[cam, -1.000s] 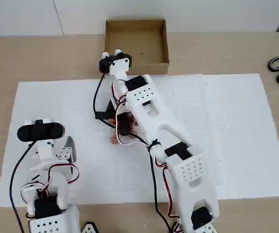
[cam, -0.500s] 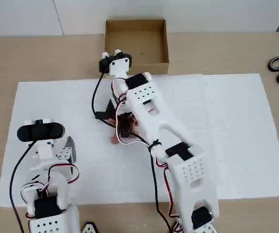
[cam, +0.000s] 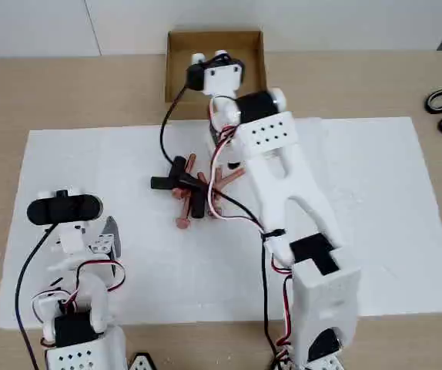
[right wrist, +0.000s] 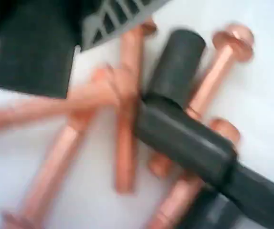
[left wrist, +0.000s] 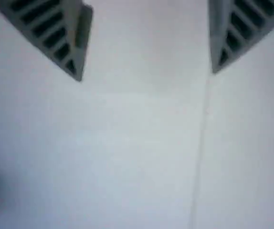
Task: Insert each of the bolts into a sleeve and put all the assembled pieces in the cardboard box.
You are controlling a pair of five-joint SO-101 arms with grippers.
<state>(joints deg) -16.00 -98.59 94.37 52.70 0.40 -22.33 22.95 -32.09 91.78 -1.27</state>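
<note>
From above, shows the cardboard box (cam: 176, 73) at the table's far side, the right arm (cam: 282, 177) stretched toward it. Finds copper bolts (cam: 184, 220) and black sleeves (cam: 162, 183) heaped on the white sheet (cam: 375, 200) beside that arm, outside the box. Puts the left claw (cam: 107, 237) well apart from the heap. At the left wrist, shows fingers (left wrist: 63, 36) spread wide over bare sheet. At the right wrist, shows the right claw (right wrist: 79, 40) close over crossed bolts and sleeves; cannot tell whether pinching.
</note>
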